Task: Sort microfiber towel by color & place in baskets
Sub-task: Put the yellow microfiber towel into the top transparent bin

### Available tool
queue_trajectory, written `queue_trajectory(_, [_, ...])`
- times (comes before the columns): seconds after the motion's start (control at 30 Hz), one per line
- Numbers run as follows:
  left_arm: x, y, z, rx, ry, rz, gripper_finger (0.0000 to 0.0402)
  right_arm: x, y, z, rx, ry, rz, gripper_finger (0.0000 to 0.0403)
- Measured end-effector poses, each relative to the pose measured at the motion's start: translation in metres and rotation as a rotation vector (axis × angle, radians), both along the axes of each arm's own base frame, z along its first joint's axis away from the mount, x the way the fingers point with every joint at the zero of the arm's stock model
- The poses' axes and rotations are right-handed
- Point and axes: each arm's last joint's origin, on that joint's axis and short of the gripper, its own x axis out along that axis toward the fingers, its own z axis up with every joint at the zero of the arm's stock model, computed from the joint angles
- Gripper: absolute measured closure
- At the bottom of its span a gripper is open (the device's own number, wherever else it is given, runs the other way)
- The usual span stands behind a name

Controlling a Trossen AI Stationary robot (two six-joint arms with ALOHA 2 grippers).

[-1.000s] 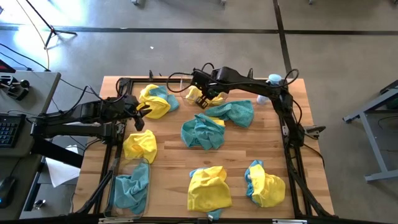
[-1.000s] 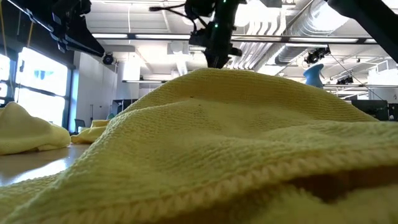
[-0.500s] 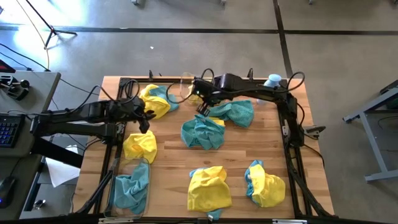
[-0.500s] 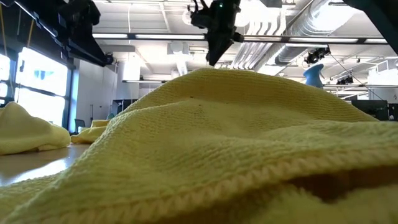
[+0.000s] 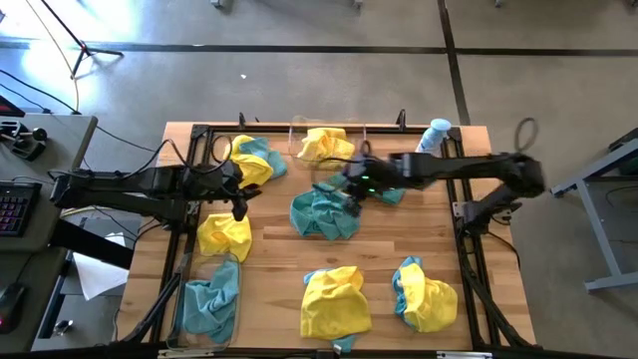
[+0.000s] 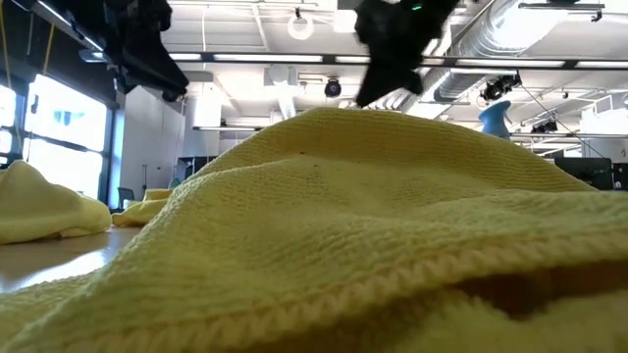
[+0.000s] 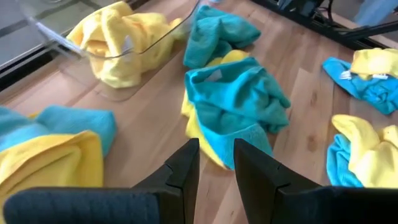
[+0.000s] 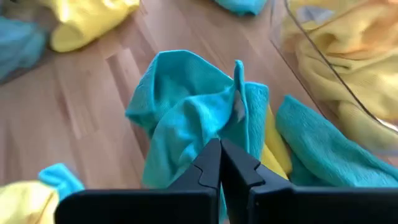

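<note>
Just below the right end effector [image 8: 219, 163], fingers pressed together, lies a teal towel [image 8: 193, 109]; nothing is held.

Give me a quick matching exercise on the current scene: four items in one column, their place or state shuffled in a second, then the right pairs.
Items:
1. right gripper
2. left gripper
3. far-edge basket
4. near-left basket

Places or states:
A. holds a teal towel
B. shut, over the teal towel at mid-table
C. holds a yellow towel
D. fingers slightly apart, empty, above the table's left side

Pairs: 1-B, 2-D, 3-C, 4-A
</note>
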Motion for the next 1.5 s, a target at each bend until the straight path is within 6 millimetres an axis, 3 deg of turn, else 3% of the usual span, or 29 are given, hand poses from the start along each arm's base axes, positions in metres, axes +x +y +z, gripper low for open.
queue_trajectory(0.27, [0.036, -0.017, 0.000, -0.021, 0.057, -0.049, 0.0324, -0.072, 0.011, -0.014, -0.037, 0.066, 0.073, 0.0403])
queue_trajectory(0.5, [0.084, -0.046, 0.015, -0.001, 0.108, -0.144, 0.0341, -0.106, 0.021, -0.025, 0.049, 0.079, 0.050, 0.0403])
queue_trajectory(0.83, [0.146, -0.097, 0.035, 0.070, 0.247, -0.304, 0.0351, -0.126, 0.057, -0.019, 0.032, 0.013, 0.047, 0.0403])
queue_trajectory(1.03, [0.177, -0.126, 0.038, -0.008, 0.214, -0.437, 0.0349, -0.132, 0.077, -0.018, 0.067, 0.003, 0.044, 0.0403])
queue_trajectory(1.23, [0.196, -0.138, 0.020, -0.103, 0.239, -0.423, 0.0319, -0.140, 0.091, -0.021, 0.080, 0.038, 0.040, 0.0403])
queue_trajectory(1.5, [0.219, -0.148, -0.018, -0.146, 0.266, -0.390, 0.0256, -0.155, 0.105, -0.026, 0.070, 0.127, 0.059, 0.0403])
